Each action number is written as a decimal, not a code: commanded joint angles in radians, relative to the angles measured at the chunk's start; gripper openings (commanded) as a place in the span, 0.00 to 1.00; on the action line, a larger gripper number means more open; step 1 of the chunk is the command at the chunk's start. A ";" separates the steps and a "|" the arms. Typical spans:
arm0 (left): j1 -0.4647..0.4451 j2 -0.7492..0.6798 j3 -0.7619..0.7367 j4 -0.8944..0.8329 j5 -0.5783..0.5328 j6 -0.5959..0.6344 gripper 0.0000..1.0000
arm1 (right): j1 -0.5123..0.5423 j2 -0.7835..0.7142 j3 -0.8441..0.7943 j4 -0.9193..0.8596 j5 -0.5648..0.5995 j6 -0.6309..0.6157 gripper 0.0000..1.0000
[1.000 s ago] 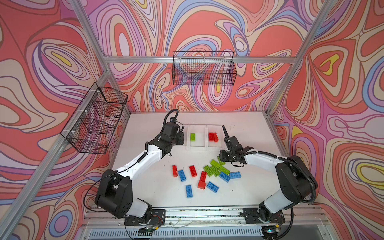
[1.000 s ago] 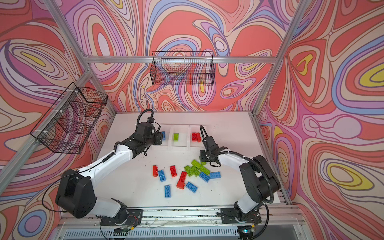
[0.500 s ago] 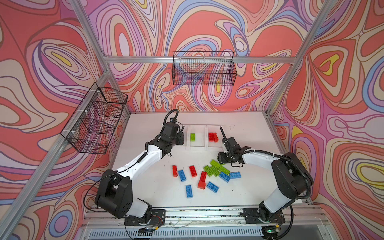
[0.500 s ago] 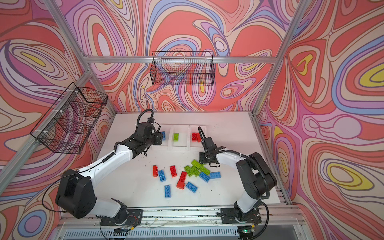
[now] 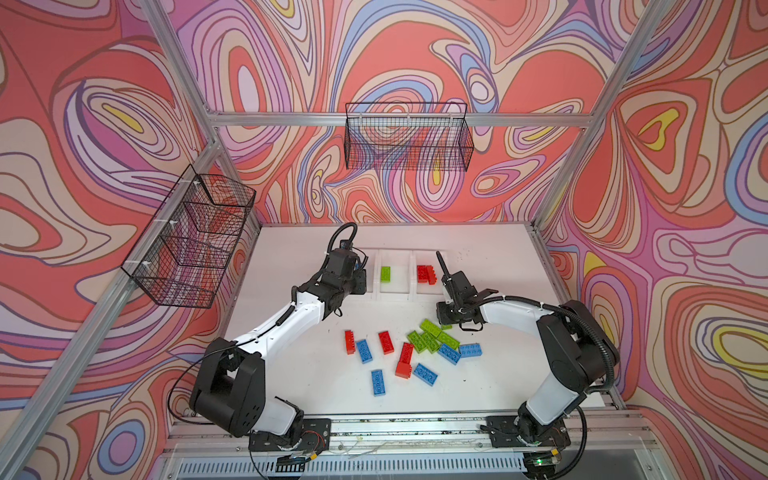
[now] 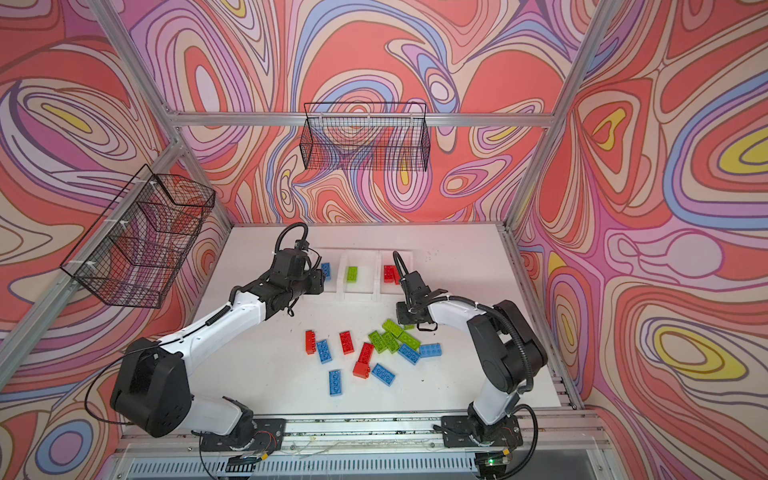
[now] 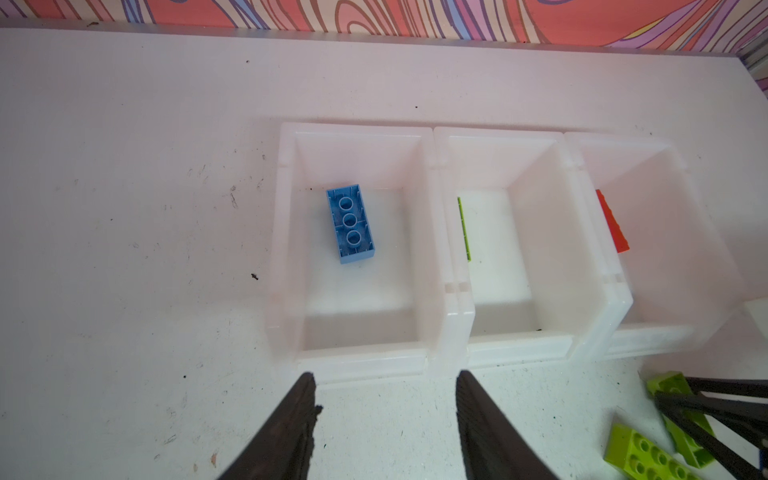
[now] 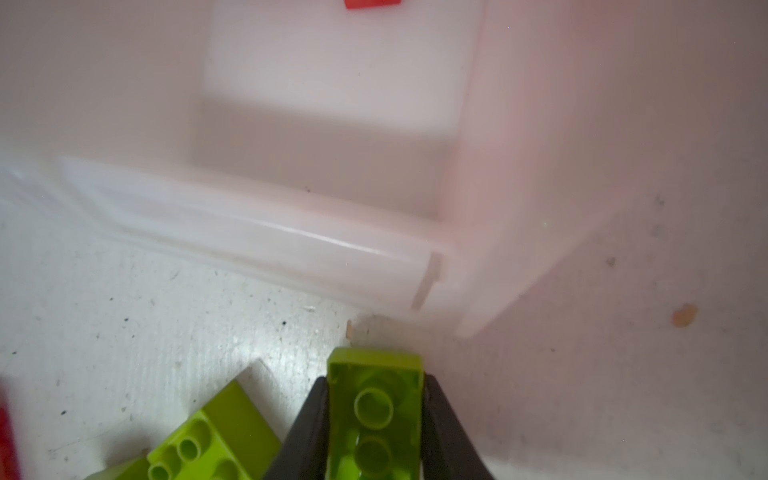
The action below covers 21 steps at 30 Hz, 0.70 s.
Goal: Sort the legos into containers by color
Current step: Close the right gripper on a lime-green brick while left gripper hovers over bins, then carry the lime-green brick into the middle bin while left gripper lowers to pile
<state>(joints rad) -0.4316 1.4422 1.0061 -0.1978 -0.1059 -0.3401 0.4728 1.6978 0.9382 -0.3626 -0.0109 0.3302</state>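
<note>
Right wrist view settles the step in hand: the right fingers (image 8: pixel 305 432) are clamped on a lime green lego (image 8: pixel 376 415), hollow side up, low over the table (image 8: pixel 166 311) just off the red container (image 8: pixel 332 249). Whether it is lifted yet, I cannot tell.

The next move likely calls for a lift clear of the front wall, then a carry toward 10 o'clock to the middle container (image 5: pixel 392 293), where a sorted green lego (image 5: pixel 385 274) lies.

The left fingers (image 7: pixel 286 432) stand partly open, holding nothing, at the front rim of the blue container (image 7: pixel 361 363), with a blue lego (image 7: pixel 350 224) inside.

Both top views hide the grip under the wrist, yet show the loose legos (image 5: pixel 405 353) toward 6 o'clock on the table.
</note>
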 commanded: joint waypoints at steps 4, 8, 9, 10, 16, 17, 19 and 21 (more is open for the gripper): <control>0.006 -0.041 -0.019 -0.038 -0.008 0.011 0.57 | 0.019 -0.102 0.095 -0.079 0.036 -0.028 0.19; 0.006 -0.078 -0.067 -0.028 0.014 -0.043 0.56 | 0.026 -0.126 0.159 -0.072 0.032 -0.029 0.19; 0.006 -0.088 -0.080 -0.029 0.023 -0.066 0.56 | 0.031 -0.120 0.183 -0.064 0.024 -0.032 0.19; 0.006 -0.098 -0.092 -0.029 0.029 -0.090 0.56 | 0.034 -0.111 0.208 -0.057 0.018 -0.034 0.19; 0.004 -0.171 -0.215 -0.015 0.050 -0.275 0.59 | 0.079 0.023 0.386 0.033 -0.031 -0.029 0.20; 0.001 -0.189 -0.236 -0.021 0.051 -0.305 0.59 | 0.090 0.052 0.419 0.051 -0.026 -0.020 0.20; -0.016 -0.225 -0.266 -0.036 0.037 -0.350 0.59 | 0.102 0.120 0.475 0.083 -0.025 -0.001 0.21; -0.049 -0.259 -0.283 -0.058 0.009 -0.388 0.60 | 0.104 0.185 0.518 0.110 -0.022 0.031 0.22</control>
<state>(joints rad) -0.4496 1.2324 0.7395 -0.2241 -0.0757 -0.6178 0.5674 1.8072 1.4185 -0.2989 -0.0254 0.3241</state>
